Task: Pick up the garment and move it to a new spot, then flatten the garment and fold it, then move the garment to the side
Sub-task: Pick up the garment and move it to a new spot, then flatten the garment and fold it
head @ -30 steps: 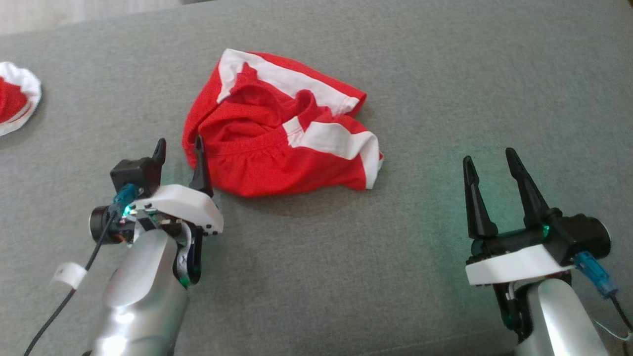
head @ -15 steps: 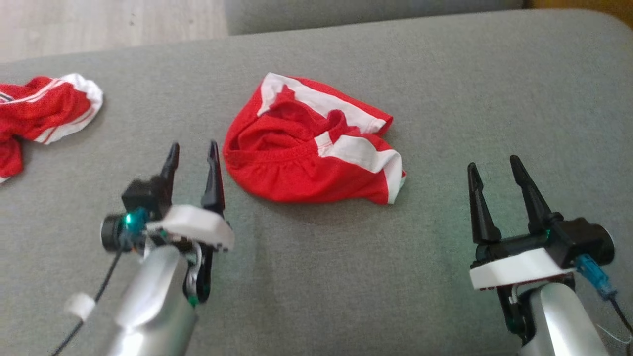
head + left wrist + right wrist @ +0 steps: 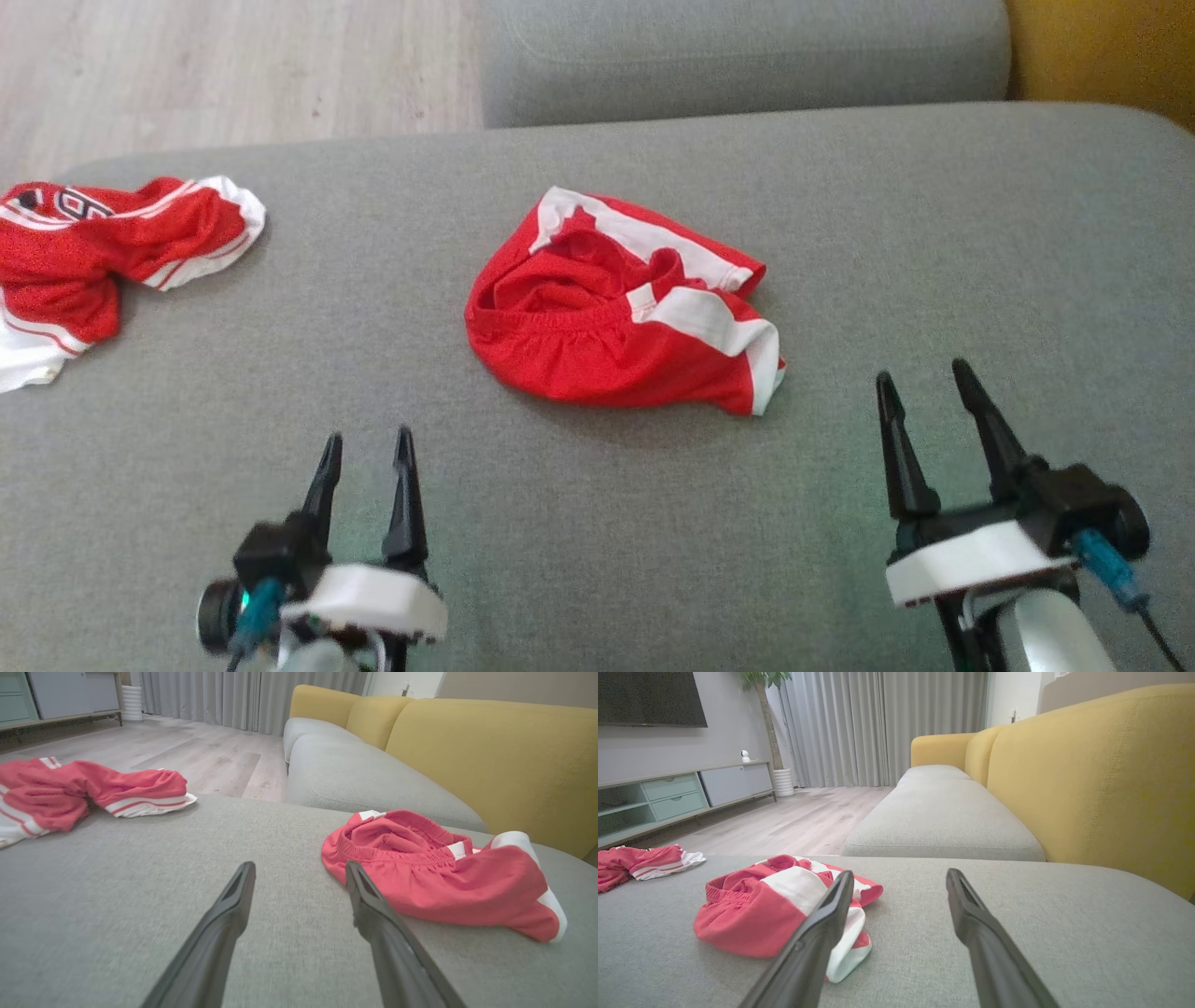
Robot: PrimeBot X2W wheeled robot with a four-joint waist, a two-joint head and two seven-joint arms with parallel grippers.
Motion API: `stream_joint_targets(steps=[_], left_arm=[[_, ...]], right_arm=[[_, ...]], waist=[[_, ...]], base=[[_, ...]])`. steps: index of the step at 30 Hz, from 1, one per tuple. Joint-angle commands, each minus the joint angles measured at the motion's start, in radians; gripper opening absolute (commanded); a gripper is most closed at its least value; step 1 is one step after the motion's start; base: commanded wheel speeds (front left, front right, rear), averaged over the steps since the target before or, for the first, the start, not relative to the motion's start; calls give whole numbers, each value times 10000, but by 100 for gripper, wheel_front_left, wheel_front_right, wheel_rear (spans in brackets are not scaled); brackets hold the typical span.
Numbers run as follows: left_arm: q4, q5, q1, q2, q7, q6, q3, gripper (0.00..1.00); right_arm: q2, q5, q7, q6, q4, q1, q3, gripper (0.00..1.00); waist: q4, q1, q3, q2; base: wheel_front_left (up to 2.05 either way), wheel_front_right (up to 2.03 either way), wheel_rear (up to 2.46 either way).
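The garment, red shorts with white panels, lies crumpled near the middle of the grey seat cushion. My left gripper stands open at the lower left, a short way in front of and left of the garment and clear of it. In the left wrist view the left gripper has bare cushion between its fingers, with the garment just right of them. My right gripper is open, empty, to the right of the garment. In the right wrist view the garment sits left of the right gripper.
A second red and white garment lies bunched at the cushion's far left edge. Beyond the cushion are another grey seat, a yellow backrest at the right, and wooden floor at the far left.
The head camera has tilted, shifting the whole picture down and showing more of the room. My left gripper, earlier at the garment's left edge, has drawn back from it. The garment looks unmoved.
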Motion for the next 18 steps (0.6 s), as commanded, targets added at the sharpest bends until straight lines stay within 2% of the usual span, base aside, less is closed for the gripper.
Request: stream_joint_targets(steps=[1, 8, 18], left_arm=[[-417, 82, -177, 203, -125, 100, 301, 100], [-1329, -7, 882, 247, -143, 452, 429, 100], [-1665, -81, 1356, 280, 5, 624, 330, 100]], right_arm=[[-33, 2, -108, -7, -242, -86, 259, 100], [-33, 199, -109, -7, 0, 455, 243, 100], [-33, 443, -109, -7, 603, 653, 311, 100]], waist=[[88, 2, -164, -1], [328, 2, -580, -1], [486, 2, -675, -1]], base=[[0, 0, 0], [0, 0, 0], [0, 0, 0]])
